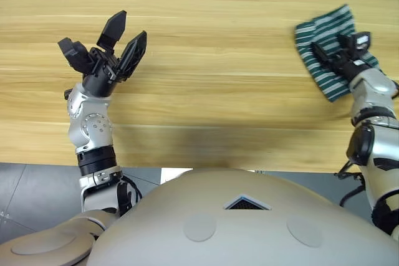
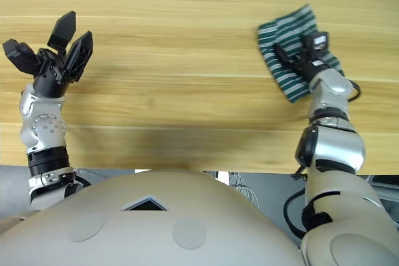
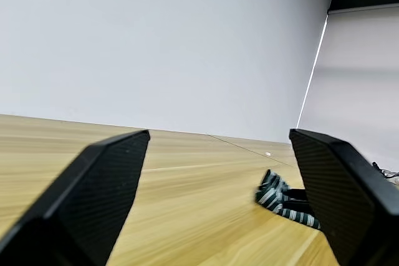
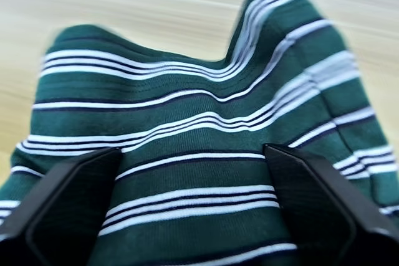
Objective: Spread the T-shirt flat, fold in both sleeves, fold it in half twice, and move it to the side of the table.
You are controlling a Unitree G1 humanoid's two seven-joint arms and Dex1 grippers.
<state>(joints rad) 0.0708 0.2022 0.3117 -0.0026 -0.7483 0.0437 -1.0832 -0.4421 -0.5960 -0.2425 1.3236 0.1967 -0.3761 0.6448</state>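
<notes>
Now | folded T-shirt [image 1: 321, 29] at table [image 1: 218, 91] right | right tool [image 1: 340, 47] atop | left tool [image 1: 124, 32] spread

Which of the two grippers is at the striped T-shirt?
The right gripper: it sits on the folded T-shirt, while the left gripper hangs open over the bare table, far from the cloth.

bench [image 1: 218, 91]: light wood-grain top, smooth, low satin sheen; veneer or solid wood, can't tell. T-shirt [image 4: 199, 123]: soft striped knit cloth, fine ribbed texture, matt. left gripper [image 3: 219, 135] and right gripper [image 4: 192, 149]: black hard plastic-looking fingers, matt, faint woven pattern on the surface.
</notes>
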